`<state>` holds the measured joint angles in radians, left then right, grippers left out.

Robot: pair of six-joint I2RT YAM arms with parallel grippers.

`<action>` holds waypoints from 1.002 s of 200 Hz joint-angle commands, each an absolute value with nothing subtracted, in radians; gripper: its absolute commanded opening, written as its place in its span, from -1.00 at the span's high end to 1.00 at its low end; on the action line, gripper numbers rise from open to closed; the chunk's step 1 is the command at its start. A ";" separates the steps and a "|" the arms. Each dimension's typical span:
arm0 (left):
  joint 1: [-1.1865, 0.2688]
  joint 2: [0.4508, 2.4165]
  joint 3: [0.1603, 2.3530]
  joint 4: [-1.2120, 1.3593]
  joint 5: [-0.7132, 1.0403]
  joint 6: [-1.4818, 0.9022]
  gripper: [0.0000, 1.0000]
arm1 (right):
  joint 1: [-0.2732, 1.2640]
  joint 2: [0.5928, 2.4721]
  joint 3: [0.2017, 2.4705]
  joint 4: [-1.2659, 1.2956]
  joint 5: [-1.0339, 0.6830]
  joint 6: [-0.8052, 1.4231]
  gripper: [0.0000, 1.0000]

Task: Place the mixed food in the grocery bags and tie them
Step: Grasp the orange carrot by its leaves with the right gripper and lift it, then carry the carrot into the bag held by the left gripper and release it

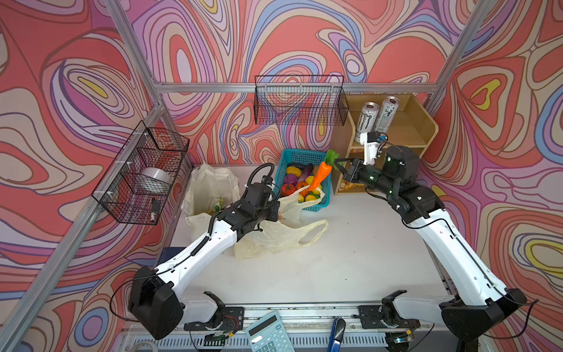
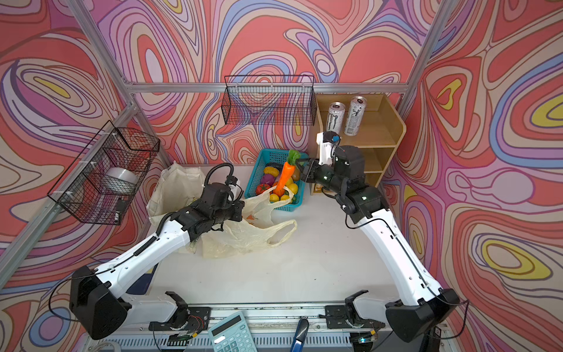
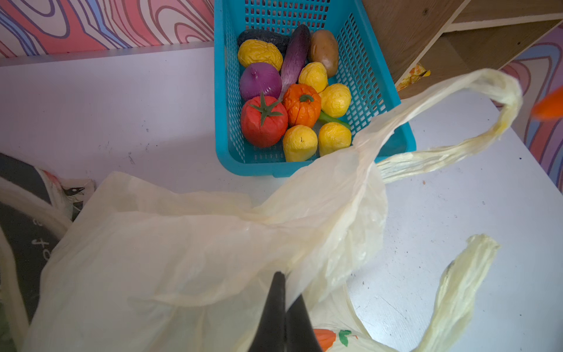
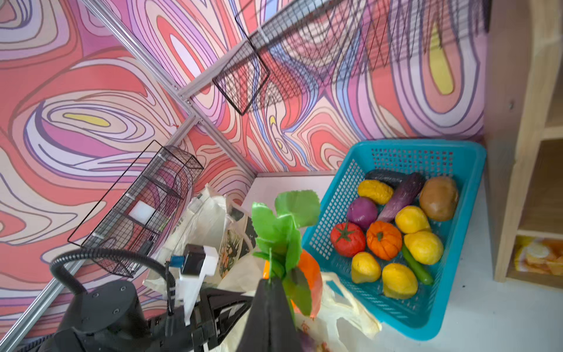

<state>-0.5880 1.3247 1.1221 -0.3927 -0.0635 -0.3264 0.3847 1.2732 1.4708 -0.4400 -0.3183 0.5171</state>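
My right gripper (image 1: 337, 164) (image 4: 270, 282) is shut on the green leaves of the orange carrot (image 1: 320, 178) (image 2: 284, 178) (image 4: 311, 274). The carrot hangs tip down over the near edge of the teal basket (image 1: 323, 203) (image 3: 221, 91). My left gripper (image 1: 274, 211) (image 3: 281, 285) is shut on the rim of the pale-yellow plastic bag (image 1: 283, 234) (image 2: 243, 240) (image 3: 182, 243), holding it up; one loop handle (image 3: 487, 88) lifts towards the carrot. More mixed food lies in the basket: a tomato (image 3: 263, 122), lemons (image 3: 335, 100), an eggplant (image 3: 294, 61) and a potato (image 3: 325, 50). The cream canvas tote (image 1: 207, 189) stands left of the plastic bag.
A wooden shelf unit (image 1: 405, 131) at the back right carries two drink cans (image 1: 368, 120) and a snack packet (image 1: 347, 185) low down. Black wire baskets hang on the back wall (image 1: 300, 100) and the left wall (image 1: 143, 173). A calculator (image 1: 268, 333) lies at the front edge.
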 commanded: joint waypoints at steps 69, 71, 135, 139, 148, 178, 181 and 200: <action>-0.583 1.365 1.175 -0.388 -0.031 -0.351 1.00 | 0.597 1.351 1.201 -0.207 -0.262 0.651 1.00; -0.583 1.364 1.175 -0.388 -0.031 -0.351 1.00 | 0.600 1.356 1.198 -0.202 -0.260 0.654 1.00; -0.583 1.357 1.177 -0.368 -0.032 -0.365 1.00 | 0.698 1.559 1.138 -0.026 -0.229 0.715 1.00; -0.583 1.358 1.176 -0.365 -0.033 -0.365 1.00 | 0.705 1.578 1.140 -0.016 -0.229 0.716 1.00; -0.583 1.358 1.176 -0.359 -0.035 -0.369 1.00 | 0.716 1.620 1.148 0.003 -0.235 0.722 1.00; -0.583 1.358 1.177 -0.346 -0.034 -0.378 1.00 | 0.736 1.744 1.191 0.033 -0.284 0.725 1.00; -0.583 1.358 1.177 -0.345 -0.036 -0.379 1.00 | 0.736 1.753 1.195 0.032 -0.290 0.724 1.00; -0.583 1.358 1.175 -0.345 -0.039 -0.381 1.00 | 0.735 1.766 1.219 0.001 -0.308 0.692 0.66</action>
